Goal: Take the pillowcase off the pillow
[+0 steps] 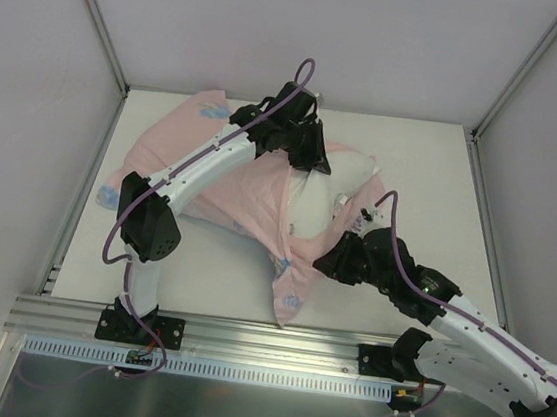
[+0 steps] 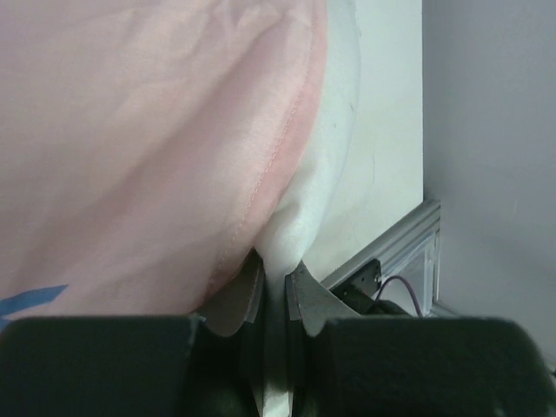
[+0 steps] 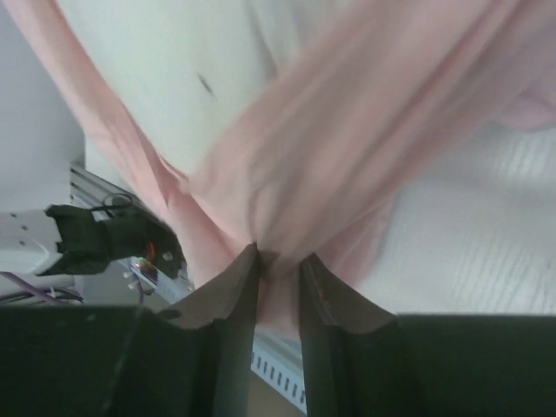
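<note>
Left pincer, seen from the top camera, is down on the pillow at its 12 o'clock end, where white cloth shows out of the pink pillowcase. The right pincer sits at about 4 o'clock of the heap, against the pink cloth. The pillowcase lies pink side up across the middle of the table, bunched toward 10 o'clock, with one corner trailing to 6 o'clock near the table's front edge.

From the left wrist, the left pincer is closed on a fold of the white pillow, its jaws almost touching. The pillowcase fills the view from 9 to 12 o'clock, its hem running beside the white cloth. Bare table shows at 2 o'clock.

From the right wrist, the right pincer is nipped on a gathered band of pillowcase that runs up toward 2 o'clock. The pillow shows at 11 o'clock.
</note>
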{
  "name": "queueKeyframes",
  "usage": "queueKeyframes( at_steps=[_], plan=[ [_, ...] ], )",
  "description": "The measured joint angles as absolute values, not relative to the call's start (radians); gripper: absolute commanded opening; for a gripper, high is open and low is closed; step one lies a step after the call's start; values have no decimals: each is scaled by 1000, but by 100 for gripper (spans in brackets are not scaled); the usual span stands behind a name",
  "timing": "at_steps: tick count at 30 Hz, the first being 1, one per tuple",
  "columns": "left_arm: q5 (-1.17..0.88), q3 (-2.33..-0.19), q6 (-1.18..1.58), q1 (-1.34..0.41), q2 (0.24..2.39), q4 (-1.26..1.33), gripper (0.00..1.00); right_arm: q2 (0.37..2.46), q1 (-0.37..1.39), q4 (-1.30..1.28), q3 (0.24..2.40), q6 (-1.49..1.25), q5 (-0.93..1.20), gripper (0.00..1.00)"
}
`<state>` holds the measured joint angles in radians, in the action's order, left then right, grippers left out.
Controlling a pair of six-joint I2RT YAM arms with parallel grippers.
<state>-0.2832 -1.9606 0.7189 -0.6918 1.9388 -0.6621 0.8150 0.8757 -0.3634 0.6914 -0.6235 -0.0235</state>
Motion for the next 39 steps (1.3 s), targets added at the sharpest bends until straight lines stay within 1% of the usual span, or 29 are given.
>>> queueKeyframes(
  at_steps=[1,2,3,7,13,19,20,21,23,24,25,27,29,33,34,35,36,37,38,39],
  plan=[
    [-283,-1972,721,-678,1946,-655,0,802,883,-379,672,-628,-23,11],
    [-283,-1980,722,-664,1951,-646,0,788,889,-403,652,-632,-22,3],
    [-282,-1987,723,-650,1954,-635,0,776,894,-427,633,-639,-19,1],
    [-286,-1999,735,-608,1955,-624,0,732,904,-446,569,-674,-30,1],
    [-310,-1999,749,-604,1956,-629,0,717,942,-405,450,-737,-77,1],
    [-318,-1998,769,-596,1945,-627,0,754,947,-419,468,-740,-134,1],
    [-324,-1998,771,-594,1940,-627,0,771,947,-414,468,-741,-136,6],
    [-333,-1998,772,-591,1935,-628,0,792,947,-411,468,-742,-142,42],
    [-337,-1998,776,-586,1924,-624,0,822,949,-453,476,-737,-145,82],
    [-340,-1998,778,-580,1917,-616,0,820,952,-494,479,-729,-150,88],
    [-342,-1998,779,-575,1910,-611,0,806,953,-543,492,-711,-163,91],
    [-344,-1979,782,-571,1884,-593,0,761,945,-636,550,-679,-201,93],
    [-344,-1942,793,-570,1856,-574,0,707,906,-687,653,-640,-236,95],
    [-343,-1907,801,-614,1864,-554,0,667,728,-696,864,-546,-252,98],
    [-350,-1920,799,-633,1887,-556,10,673,666,-686,909,-517,-244,98],
    [-371,-1945,795,-652,1921,-559,41,682,619,-678,939,-494,-234,99],
    [-404,-1981,789,-671,1967,-559,59,691,584,-679,959,-476,-218,99],
    [-450,-2018,794,-688,2012,-545,74,705,549,-678,978,-455,-201,99],
    [-488,-2041,791,-701,2049,-523,85,719,518,-678,989,-436,-181,100],
    [-516,-2049,786,-713,2069,-512,96,731,490,-678,992,-419,-159,97]
  ],
)
